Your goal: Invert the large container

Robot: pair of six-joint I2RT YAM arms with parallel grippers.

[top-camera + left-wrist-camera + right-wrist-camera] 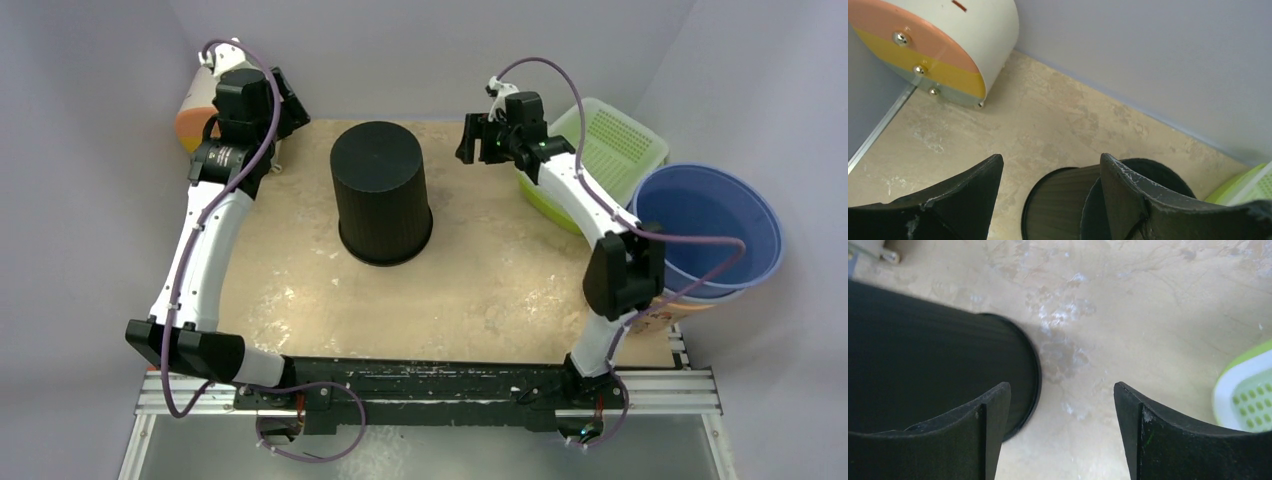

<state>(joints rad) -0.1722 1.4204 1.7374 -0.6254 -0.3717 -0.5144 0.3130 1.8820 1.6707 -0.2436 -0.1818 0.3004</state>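
Note:
The large container (382,195) is a black ribbed bin standing in the middle of the table with its closed base up and its wider rim on the surface. My left gripper (288,112) hovers at the back left, apart from the bin. In its wrist view the left gripper (1050,159) is open with nothing between the fingers, and the container (1063,205) shows below. My right gripper (470,140) hangs to the bin's back right. It (1062,385) is open over bare table, with the container (933,350) beside its left finger.
A white cylinder (195,110) with an orange and yellow end lies in the back left corner, close to the left wrist. A green perforated basket (610,140) and a blue bucket (710,225) stand along the right side. Grey walls close in the back.

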